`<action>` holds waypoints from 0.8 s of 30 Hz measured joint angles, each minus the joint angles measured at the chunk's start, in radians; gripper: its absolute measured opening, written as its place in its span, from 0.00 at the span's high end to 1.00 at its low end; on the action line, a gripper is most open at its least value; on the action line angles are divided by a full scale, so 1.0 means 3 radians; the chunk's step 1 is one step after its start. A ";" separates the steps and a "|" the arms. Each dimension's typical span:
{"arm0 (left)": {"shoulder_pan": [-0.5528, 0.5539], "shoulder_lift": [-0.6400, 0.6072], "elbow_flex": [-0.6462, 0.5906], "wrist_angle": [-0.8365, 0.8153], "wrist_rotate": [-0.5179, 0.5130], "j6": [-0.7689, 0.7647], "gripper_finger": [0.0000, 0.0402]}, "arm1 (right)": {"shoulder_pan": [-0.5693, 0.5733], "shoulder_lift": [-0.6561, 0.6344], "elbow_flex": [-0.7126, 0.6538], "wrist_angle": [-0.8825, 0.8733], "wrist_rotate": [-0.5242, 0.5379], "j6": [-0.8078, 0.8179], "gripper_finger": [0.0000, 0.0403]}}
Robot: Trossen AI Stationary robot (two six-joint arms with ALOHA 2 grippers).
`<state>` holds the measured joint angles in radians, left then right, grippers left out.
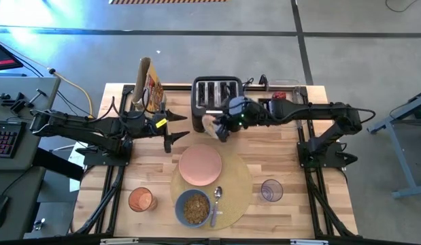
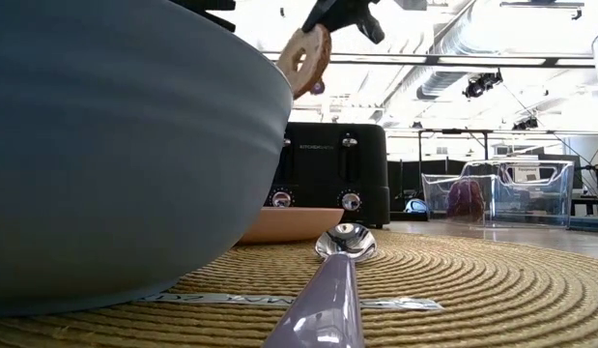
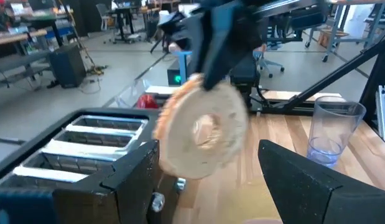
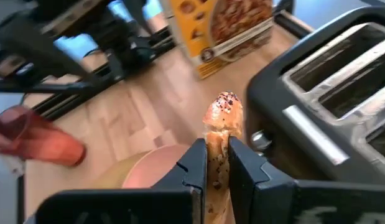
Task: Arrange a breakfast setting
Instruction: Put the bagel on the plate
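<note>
Flanking bagel [image 1: 211, 124]: toaster [image 1: 215, 94]; cereal box [image 1: 150, 84]

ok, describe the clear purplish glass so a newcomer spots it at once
Start at the round tan woven placemat in the middle of the wooden table. The clear purplish glass stands upright just off the mat on the right arm's side, alone on bare wood. It is see-through, like the orange cup on the opposite side.

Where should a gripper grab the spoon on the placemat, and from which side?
Grip the spoon mid-handle, coming straight down from above. It lies flat on the placemat, handle pointing to the table's front edge, bowl end toward the plate. The blue bowl sits close beside it on the left arm's side, so set the fingers across the handle and watch that clearance.
</note>
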<state>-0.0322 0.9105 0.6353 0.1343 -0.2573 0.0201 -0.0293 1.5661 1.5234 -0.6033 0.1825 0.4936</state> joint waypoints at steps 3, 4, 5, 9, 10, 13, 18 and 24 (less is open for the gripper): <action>-0.0003 0.0000 0.0000 -0.0046 0.0000 -0.0087 0.34 | 0.0138 0.0030 0.0000 0.0017 0.0001 0.0057 0.95; -0.0001 0.0000 0.0000 -0.0058 0.0000 -0.0114 0.34 | 0.0182 0.0057 0.0000 0.0035 0.0000 0.0079 0.95; -0.0003 0.0001 0.0000 -0.0068 0.0001 -0.0125 0.34 | 0.0225 0.0091 0.0000 0.0059 0.0000 0.0086 0.95; -0.0003 0.0000 0.0000 -0.0090 0.0002 -0.0153 0.34 | 0.0365 0.0302 0.0000 0.0190 -0.0062 0.0090 0.95; -0.0003 0.0000 0.0000 -0.0106 0.0007 -0.0153 0.34 | 0.0391 0.0366 0.0000 0.0229 -0.0076 0.0088 0.95; -0.0005 0.0000 0.0000 -0.0148 0.0041 -0.0191 0.34 | 0.0448 0.0529 0.0000 0.0375 -0.0149 0.0088 0.95; -0.0005 0.0001 0.0000 -0.0241 0.0065 -0.0237 0.34 | 0.0480 0.0747 0.0000 0.0650 -0.0486 0.0094 0.96; -0.0005 0.0000 0.0000 -0.0235 0.0065 -0.0236 0.34 | 0.0479 0.0907 0.0000 0.0732 -0.0674 0.0090 0.97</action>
<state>-0.0338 0.9106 0.6353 0.0639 -0.2379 -0.0505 0.1143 1.8384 1.5234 -0.3837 -0.0196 0.5207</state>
